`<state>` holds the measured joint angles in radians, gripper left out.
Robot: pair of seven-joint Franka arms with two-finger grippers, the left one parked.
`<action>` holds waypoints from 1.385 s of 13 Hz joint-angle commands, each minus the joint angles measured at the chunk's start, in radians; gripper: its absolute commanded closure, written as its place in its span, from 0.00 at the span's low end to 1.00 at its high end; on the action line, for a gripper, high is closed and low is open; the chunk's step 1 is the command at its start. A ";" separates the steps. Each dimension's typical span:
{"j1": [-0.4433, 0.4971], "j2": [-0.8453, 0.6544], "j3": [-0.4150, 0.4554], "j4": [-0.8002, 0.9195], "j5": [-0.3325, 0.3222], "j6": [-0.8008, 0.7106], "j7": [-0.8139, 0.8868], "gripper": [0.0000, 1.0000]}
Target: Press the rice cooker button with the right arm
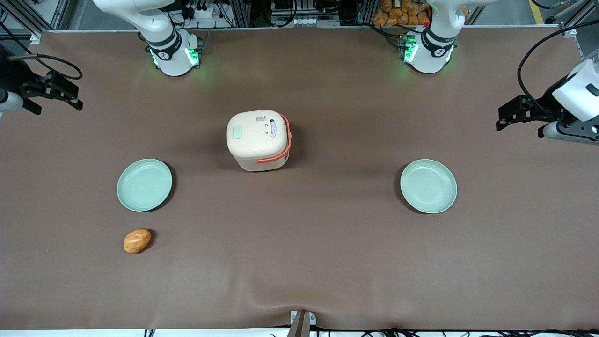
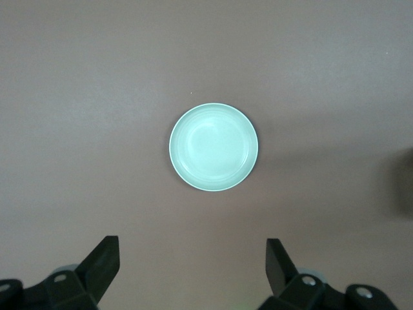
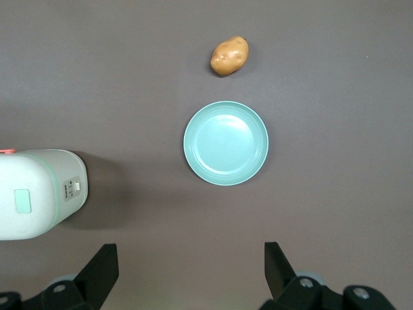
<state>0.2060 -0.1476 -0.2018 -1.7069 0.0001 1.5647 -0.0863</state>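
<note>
The cream rice cooker point(image 1: 257, 140) with its coral strap handle stands shut at the middle of the table. A mint-green patch point(image 1: 237, 132) and a small panel show on its lid. It also shows in the right wrist view point(image 3: 39, 194). My right gripper point(image 1: 57, 105) hovers at the working arm's end of the table, well apart from the cooker. In the right wrist view the gripper point(image 3: 189, 252) is open and empty above bare mat, with nothing between the fingers point(image 3: 103, 258).
A mint plate point(image 1: 144, 185) lies toward the working arm's end, also seen in the right wrist view point(image 3: 226, 143). An orange lump point(image 1: 137, 240) lies nearer the front camera than it. A second mint plate point(image 1: 428, 186) lies toward the parked arm's end.
</note>
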 commanded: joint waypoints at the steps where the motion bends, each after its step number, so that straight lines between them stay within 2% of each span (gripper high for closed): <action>1: -0.008 0.006 0.010 0.018 -0.018 -0.011 -0.003 0.00; 10: -0.005 0.026 0.012 0.019 -0.005 -0.011 0.002 0.00; 13: 0.036 0.029 0.012 0.015 -0.003 -0.008 0.010 0.00; 18: 0.183 0.043 0.012 0.016 -0.005 0.005 0.227 0.00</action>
<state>0.3362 -0.1182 -0.1868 -1.7066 0.0006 1.5681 0.0615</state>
